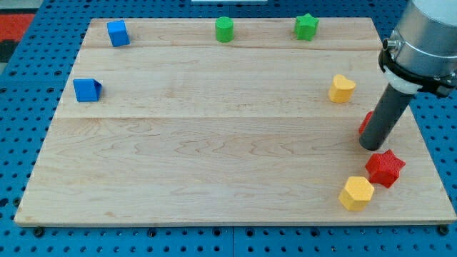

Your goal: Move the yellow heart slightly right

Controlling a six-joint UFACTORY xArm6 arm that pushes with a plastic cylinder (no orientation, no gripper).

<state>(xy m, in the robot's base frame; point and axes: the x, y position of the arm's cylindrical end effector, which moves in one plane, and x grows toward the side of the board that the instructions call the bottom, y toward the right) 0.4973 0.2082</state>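
Note:
The yellow heart [342,88] lies on the wooden board [214,143] near the view's right side. My tip [371,146] rests on the board below and to the right of the heart, apart from it. The rod hides most of a red block [365,121] just behind it. A red star [385,168] lies just below and to the right of my tip.
A yellow hexagon [355,193] lies below the red star. A green cylinder [225,29] and a green star [306,26] sit along the view's top. A blue cube [118,33] and a blue block [87,90] sit at the view's left.

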